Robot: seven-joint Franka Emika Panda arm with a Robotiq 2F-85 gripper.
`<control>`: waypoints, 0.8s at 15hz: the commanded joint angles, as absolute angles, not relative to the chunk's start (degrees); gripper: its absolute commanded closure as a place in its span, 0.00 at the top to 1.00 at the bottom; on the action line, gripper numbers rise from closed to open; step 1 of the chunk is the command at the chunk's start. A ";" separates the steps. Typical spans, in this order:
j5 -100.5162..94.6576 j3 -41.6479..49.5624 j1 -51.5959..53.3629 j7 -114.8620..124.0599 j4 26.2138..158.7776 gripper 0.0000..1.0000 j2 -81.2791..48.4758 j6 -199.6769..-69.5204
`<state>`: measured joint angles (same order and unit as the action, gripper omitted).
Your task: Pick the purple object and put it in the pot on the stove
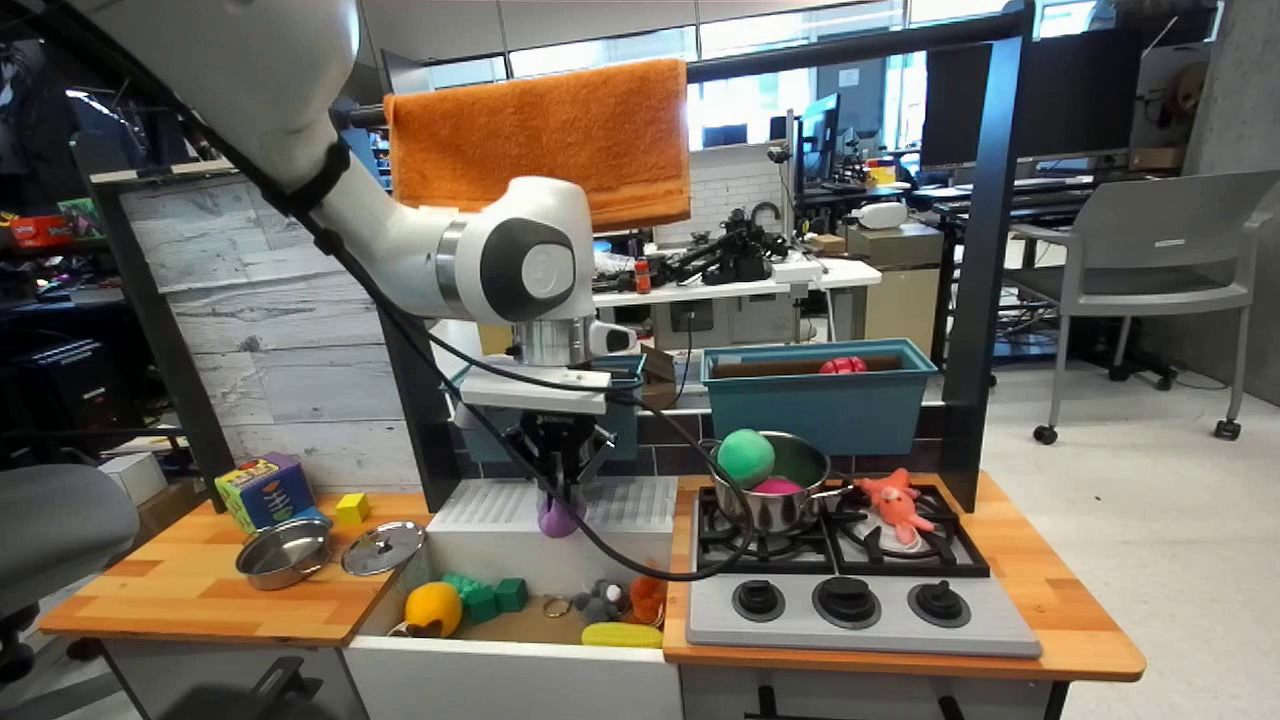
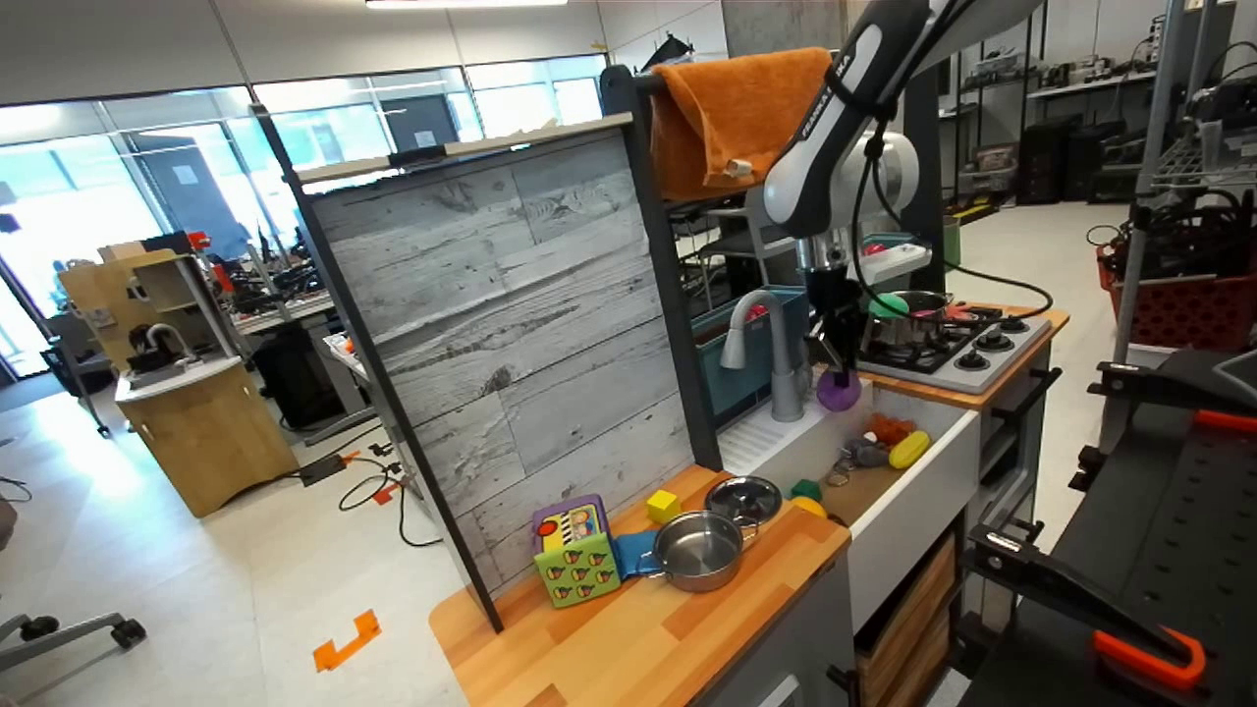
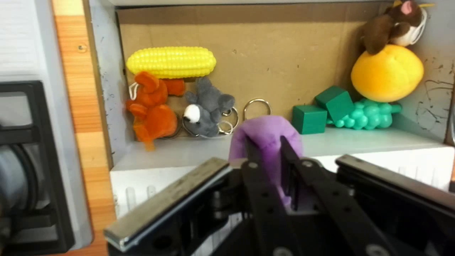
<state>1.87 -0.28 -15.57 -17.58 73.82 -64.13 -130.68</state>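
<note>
My gripper is shut on the purple object, a soft rounded piece pinched between the fingertips in the wrist view. In an exterior view the purple object hangs below the gripper above the back of the sink. It also hangs there in an exterior view. The pot is shiny metal and stands on the stove's left burner, holding a green ball and a pink piece. The stove has black grates, a grey front and black knobs. Its edge shows at the left of the wrist view.
The sink basin holds yellow corn, plush toys and green blocks. A pink plush lies on the right burner. A grey faucet stands near the gripper. Blue planters stand behind. A cable hangs past the pot.
</note>
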 commanded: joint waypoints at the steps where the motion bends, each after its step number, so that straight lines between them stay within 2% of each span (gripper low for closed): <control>1: 5.21 -1.15 -18.84 -17.14 83.22 0.04 -54.69 -132.78; 7: 5.84 2.84 -20.48 -13.41 94.70 0.04 -42.29 -131.80; 12: 8.10 3.74 -22.11 -12.48 94.58 0.04 -39.82 -140.16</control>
<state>5.52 3.54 -21.54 -13.60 93.74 -41.55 -135.35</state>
